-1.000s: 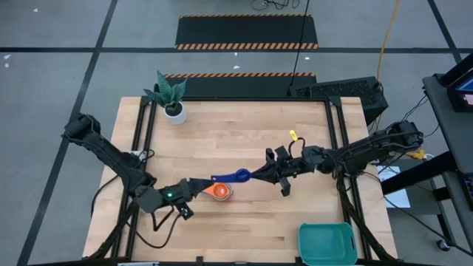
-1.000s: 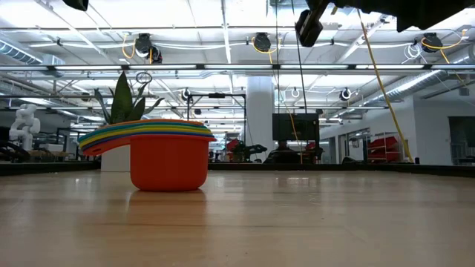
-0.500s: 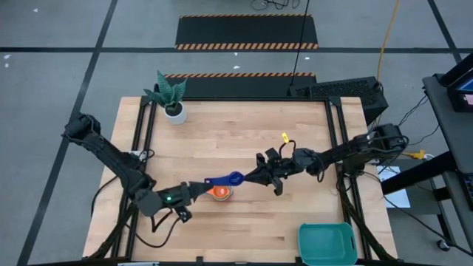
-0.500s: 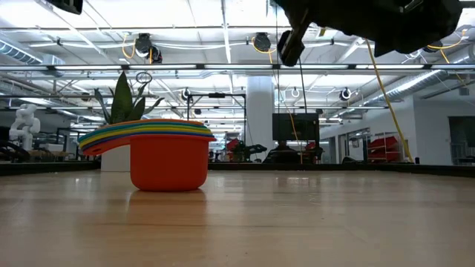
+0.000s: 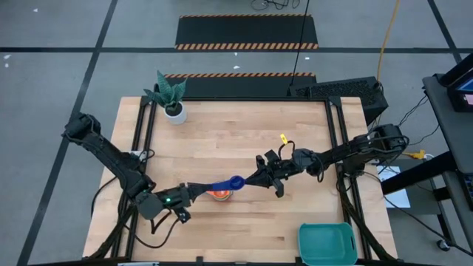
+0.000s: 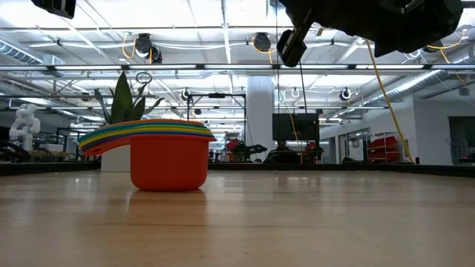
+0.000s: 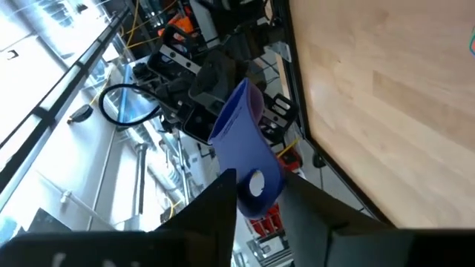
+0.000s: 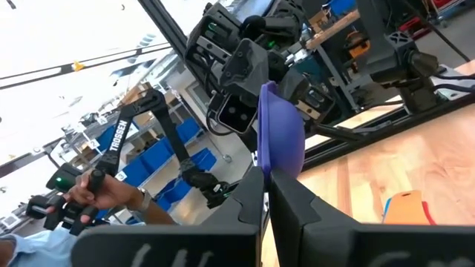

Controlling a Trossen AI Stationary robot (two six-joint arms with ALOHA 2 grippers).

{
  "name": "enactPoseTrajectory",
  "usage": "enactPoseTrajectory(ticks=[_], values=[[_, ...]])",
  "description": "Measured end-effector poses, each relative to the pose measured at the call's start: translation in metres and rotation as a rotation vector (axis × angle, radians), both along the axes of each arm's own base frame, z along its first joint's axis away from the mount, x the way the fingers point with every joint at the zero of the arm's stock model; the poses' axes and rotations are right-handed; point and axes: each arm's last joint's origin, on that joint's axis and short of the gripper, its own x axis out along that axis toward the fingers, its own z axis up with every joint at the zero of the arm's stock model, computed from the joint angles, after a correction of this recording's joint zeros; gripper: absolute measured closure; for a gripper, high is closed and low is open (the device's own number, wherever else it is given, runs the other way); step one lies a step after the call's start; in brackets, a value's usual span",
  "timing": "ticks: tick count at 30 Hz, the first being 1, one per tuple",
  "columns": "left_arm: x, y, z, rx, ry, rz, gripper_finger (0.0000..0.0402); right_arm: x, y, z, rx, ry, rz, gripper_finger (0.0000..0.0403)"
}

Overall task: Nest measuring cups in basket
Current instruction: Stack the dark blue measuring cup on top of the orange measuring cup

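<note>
**Two robot arms hold one blue cup above a stack of cups**

Seen from above, two dark arms meet over the middle of a wooden counter (image 5: 244,148). The right pincer (image 5: 250,178) is pressed together on the bowl edge of a blue measuring cup (image 5: 228,182). The left pincer (image 5: 198,188) comes from the other side, its two fingers around the cup's flat handle; it cannot be told whether they clamp it yet. The blue cup hangs in the air well above a stack of nested cups (image 6: 159,152), orange at the bottom with coloured handles fanned out, standing on the counter near its middle. A teal basket (image 5: 327,244) sits at the counter's near right corner, well apart from the cups. A potted plant (image 5: 171,97) stands at the far left corner.
</note>
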Motion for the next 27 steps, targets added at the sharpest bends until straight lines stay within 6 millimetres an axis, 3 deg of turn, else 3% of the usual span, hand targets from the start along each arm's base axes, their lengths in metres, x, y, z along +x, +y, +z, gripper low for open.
enactPoseTrajectory(ticks=[13, 17, 27], values=[[-0.0019, -0.0020, 0.0002, -0.041, -0.013, -0.002, 0.0390, 0.0008, -0.0004, -0.0033, 0.019, 0.040, -0.069, 0.0392], [-0.0017, -0.0018, 0.0003, -0.059, -0.018, 0.001, 0.0389, 0.0011, -0.0009, -0.0042, 0.006, 0.044, -0.085, 0.0341], [-0.0040, 0.0003, -0.0096, -0.179, 0.009, 0.038, 0.0392, 0.0008, -0.0022, 0.0006, -0.007, -0.008, -0.134, 0.0170]])
